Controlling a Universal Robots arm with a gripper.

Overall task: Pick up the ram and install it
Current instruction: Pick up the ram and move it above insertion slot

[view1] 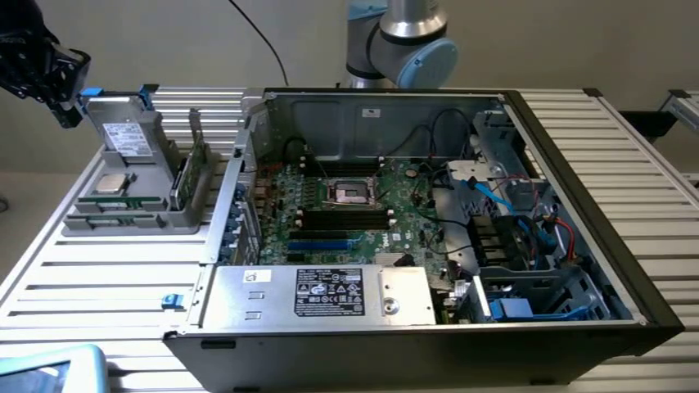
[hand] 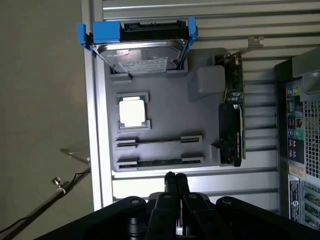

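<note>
The fingers (hand: 170,185) are pressed together with no gap between them, and they hold and touch nothing. In the wrist view they hang well above the table (view1: 110,278), over a strip of bare slats just beside the grey tray (hand: 160,125). In the exterior view the black hand sits high at the left edge and is partly cut off by the frame.

The ram (hand: 160,162) stands on its long edge in the tray slot nearest the fingers, showing only as a thin green strip between two end clips. The neighbouring slot (hand: 160,141) shows only a dark line, and I cannot tell whether a stick sits in it. Past it lies the square silver processor chip (hand: 132,111), washed out by glare. Beyond that, the hard drive (hand: 140,55) stands in its blue bracket. An expansion card (hand: 232,130) stands on edge along the side of the tray that faces the computer case (view1: 590,205).

The case lies open, its walls rising around the motherboard (view1: 361,205). The black memory slots (view1: 344,217) lie just below the processor socket, between cables on the exterior view's right and the case wall on its left. The power supply (view1: 327,295) covers the board's near edge. A narrow lane of table separates tray and case.
</note>
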